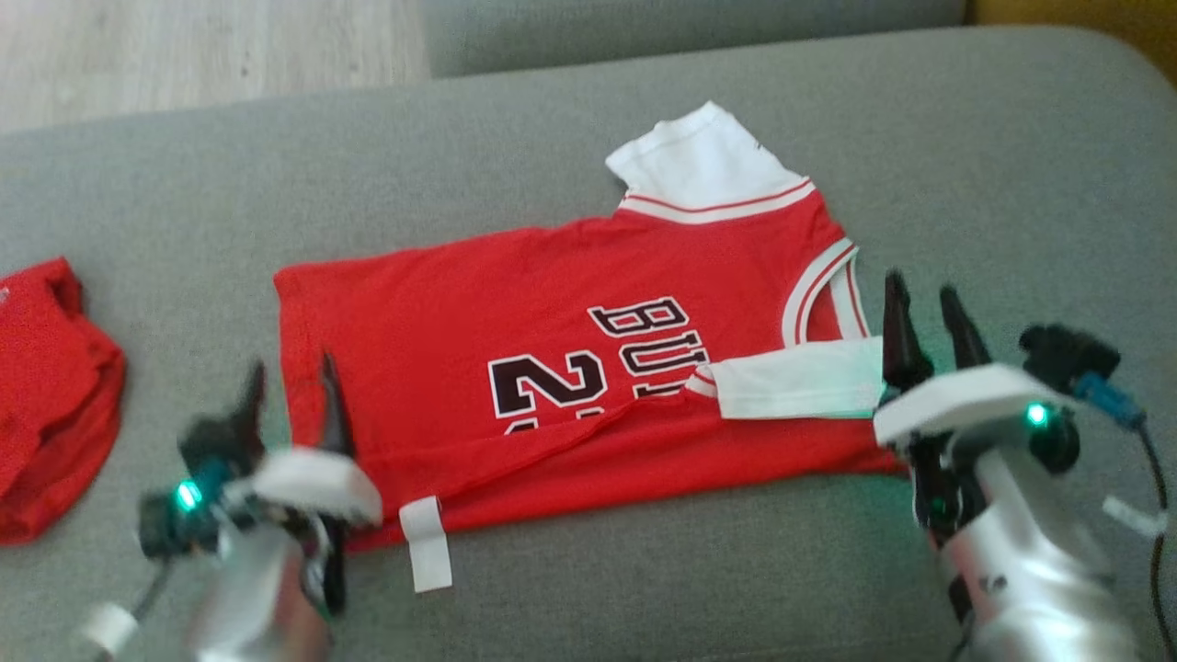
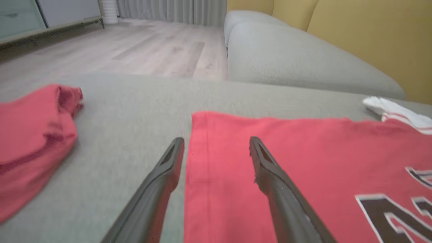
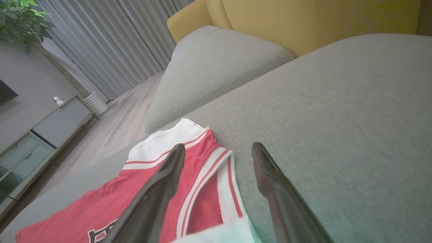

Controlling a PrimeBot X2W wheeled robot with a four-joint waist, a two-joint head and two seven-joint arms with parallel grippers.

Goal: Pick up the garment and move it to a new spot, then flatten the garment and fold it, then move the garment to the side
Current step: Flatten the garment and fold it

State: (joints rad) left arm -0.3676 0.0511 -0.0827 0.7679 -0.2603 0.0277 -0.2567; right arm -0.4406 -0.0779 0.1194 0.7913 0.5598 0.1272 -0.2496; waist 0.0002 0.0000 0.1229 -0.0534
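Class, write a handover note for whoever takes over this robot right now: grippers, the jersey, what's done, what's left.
Left gripper: open, empty, by the red jersey's hem end.
Right gripper: open, empty, by its collar end.
Jersey: flat on the grey sofa seat, near long side folded over the print.
Done: laid flat, first fold in, it seems.
Left: finish folding, then move it aside; another red garment lies at the far left.

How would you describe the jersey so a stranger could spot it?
Look at the wide grey sofa seat. A red jersey lies spread across its middle. Unlike the plain red bundle to its left, it has white sleeves and dark lettering.
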